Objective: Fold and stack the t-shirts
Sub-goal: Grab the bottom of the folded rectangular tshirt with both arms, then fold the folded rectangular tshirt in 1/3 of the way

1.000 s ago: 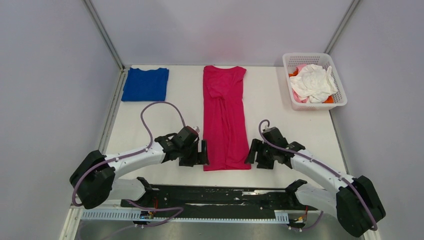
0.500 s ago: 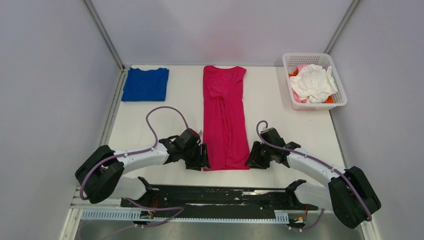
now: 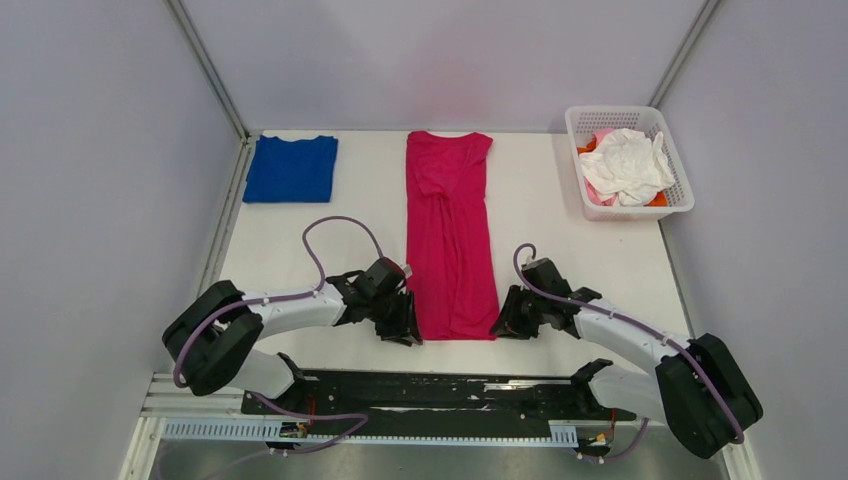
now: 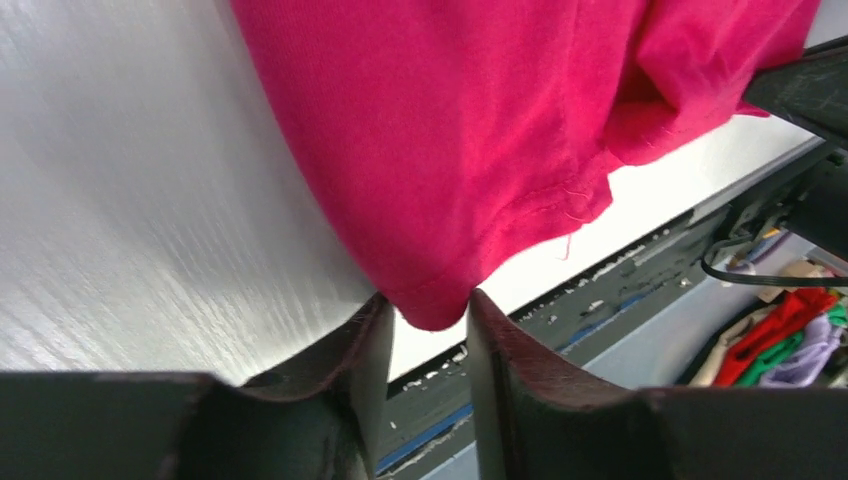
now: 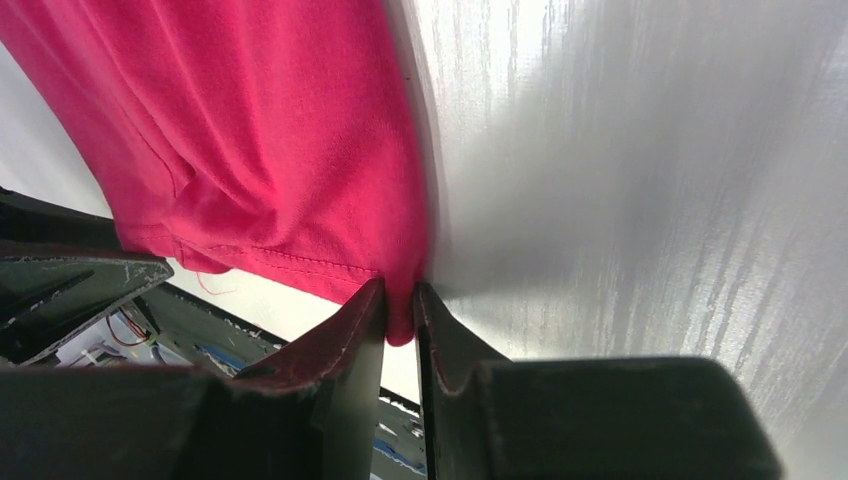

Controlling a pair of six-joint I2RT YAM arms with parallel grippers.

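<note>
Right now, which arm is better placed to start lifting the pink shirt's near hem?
Right, narrowly. The right end effector pinches the magenta t-shirt tightly at its near corner. The left end effector straddles its corner with a wider gap, so its grip looks less certain.

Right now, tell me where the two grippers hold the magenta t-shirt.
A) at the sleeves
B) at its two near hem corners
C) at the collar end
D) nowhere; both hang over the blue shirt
B: in each wrist view, the left gripper and the right gripper each pinch a hem corner of the magenta t-shirt at its near end.
</note>
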